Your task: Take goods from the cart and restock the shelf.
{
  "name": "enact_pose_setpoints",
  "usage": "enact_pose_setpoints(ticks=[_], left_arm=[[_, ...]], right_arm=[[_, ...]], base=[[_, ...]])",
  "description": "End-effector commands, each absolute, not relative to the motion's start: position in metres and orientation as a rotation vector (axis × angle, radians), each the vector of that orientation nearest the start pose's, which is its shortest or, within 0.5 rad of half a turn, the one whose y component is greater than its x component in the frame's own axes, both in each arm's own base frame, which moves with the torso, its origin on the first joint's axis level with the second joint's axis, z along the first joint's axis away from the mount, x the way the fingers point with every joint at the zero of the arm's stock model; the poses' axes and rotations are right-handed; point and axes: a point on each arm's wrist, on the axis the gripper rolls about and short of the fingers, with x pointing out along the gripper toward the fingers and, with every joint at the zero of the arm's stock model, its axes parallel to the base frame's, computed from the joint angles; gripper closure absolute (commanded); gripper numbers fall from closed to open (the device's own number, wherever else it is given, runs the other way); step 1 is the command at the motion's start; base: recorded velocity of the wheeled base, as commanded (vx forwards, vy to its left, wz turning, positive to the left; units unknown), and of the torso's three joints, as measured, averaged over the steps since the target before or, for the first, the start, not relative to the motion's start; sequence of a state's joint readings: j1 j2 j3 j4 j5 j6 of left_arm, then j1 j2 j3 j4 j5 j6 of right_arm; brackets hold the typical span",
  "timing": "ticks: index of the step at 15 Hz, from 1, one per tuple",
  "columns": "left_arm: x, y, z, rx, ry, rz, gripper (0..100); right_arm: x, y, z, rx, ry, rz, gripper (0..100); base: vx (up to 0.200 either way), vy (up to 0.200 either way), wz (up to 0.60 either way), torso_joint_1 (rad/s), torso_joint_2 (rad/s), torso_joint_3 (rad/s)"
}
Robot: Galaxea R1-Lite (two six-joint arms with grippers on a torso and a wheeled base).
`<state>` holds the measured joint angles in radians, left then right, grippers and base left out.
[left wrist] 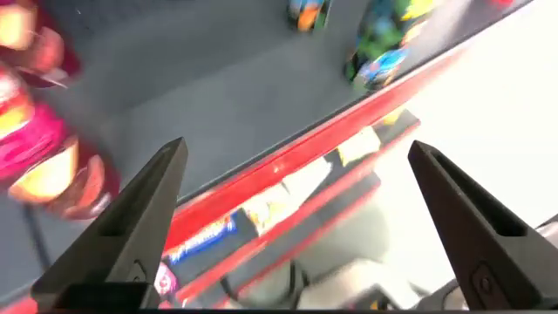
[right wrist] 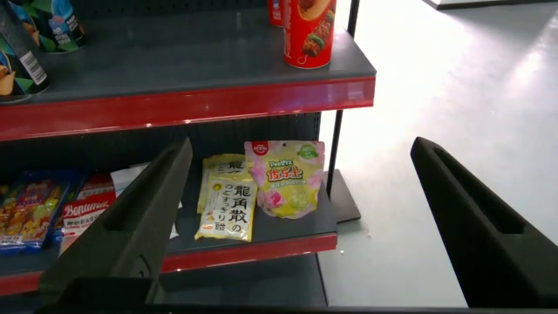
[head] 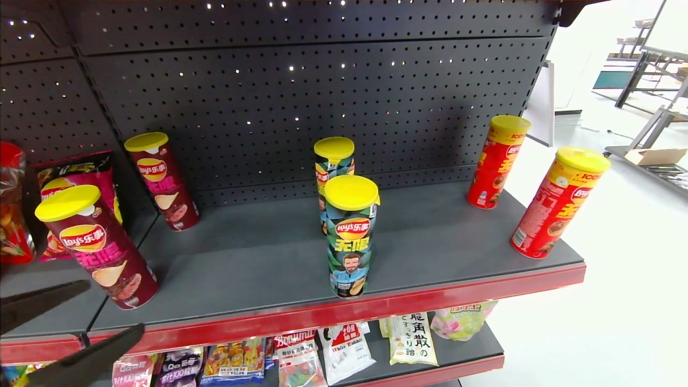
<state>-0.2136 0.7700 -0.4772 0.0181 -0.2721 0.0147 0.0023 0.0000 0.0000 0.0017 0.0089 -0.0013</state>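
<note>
Six chip cans with yellow lids stand on the grey shelf (head: 258,258): two maroon cans (head: 97,247) (head: 161,180) at the left, two green-blue cans (head: 350,242) (head: 333,166) in the middle, two red cans (head: 497,161) (head: 559,201) at the right. My left gripper (head: 115,305) hangs open at the shelf's front left corner, just in front of the near maroon can (left wrist: 44,157), holding nothing. My right gripper (right wrist: 302,144) is open and empty, lower down, facing the shelf's red front edge (right wrist: 174,105) and the tier below.
Snack bags (head: 48,193) stand on the neighbouring shelf section at the left. The lower tier holds several bags, among them a yellow one (right wrist: 227,196) and a pink-green one (right wrist: 286,174). Bare shelf lies between the can pairs. Open white floor (head: 618,301) lies to the right.
</note>
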Motion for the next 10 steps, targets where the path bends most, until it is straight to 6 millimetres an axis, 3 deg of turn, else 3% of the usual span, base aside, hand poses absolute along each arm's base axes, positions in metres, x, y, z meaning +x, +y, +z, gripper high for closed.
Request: enact_pose_setpoints(ticks=[1,7,10], left_arm=[[-0.002,-0.006,0.169,-0.011,0.114,-0.473,0],[-0.032,0.0,0.132,0.0,-0.009,-0.466,0],[-0.03,0.002,0.119,0.022,0.018,-0.347,0]], right_arm=[[-0.023,0.0,0.075,-0.002,0.003,0.012,0],[-0.023,0.0,0.075,-0.002,0.003,0.012,0],[-0.023,0.0,0.075,-0.002,0.003,0.012,0]], base=[[0.0,0.0,0.0,0.0,0.0,0.0],[0.0,0.0,0.0,0.0,0.0,0.0],[0.0,0.0,0.0,0.0,0.0,0.0]])
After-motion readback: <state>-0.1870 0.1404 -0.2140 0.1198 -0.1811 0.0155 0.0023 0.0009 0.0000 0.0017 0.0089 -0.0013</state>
